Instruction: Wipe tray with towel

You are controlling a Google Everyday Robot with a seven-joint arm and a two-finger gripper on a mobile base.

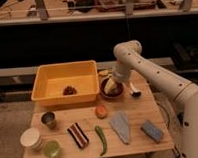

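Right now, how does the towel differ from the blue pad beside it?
The towel is pale grey-blue; the blue pad is a brighter blue. The towel is longer and limp; the pad is shorter and looks thicker. Both lie on the table, front right, apart from the gripper, which is at the dark-red bowl.

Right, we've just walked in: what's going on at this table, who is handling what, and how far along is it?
A one-armed robot is reaching over the wooden table. Its gripper hangs over the dark-red bowl, just right of the yellow tray. The towel lies flat near the table's front edge, untouched, between a green chilli and a blue pad. No wiping has begun, and a small dark item sits inside the tray.
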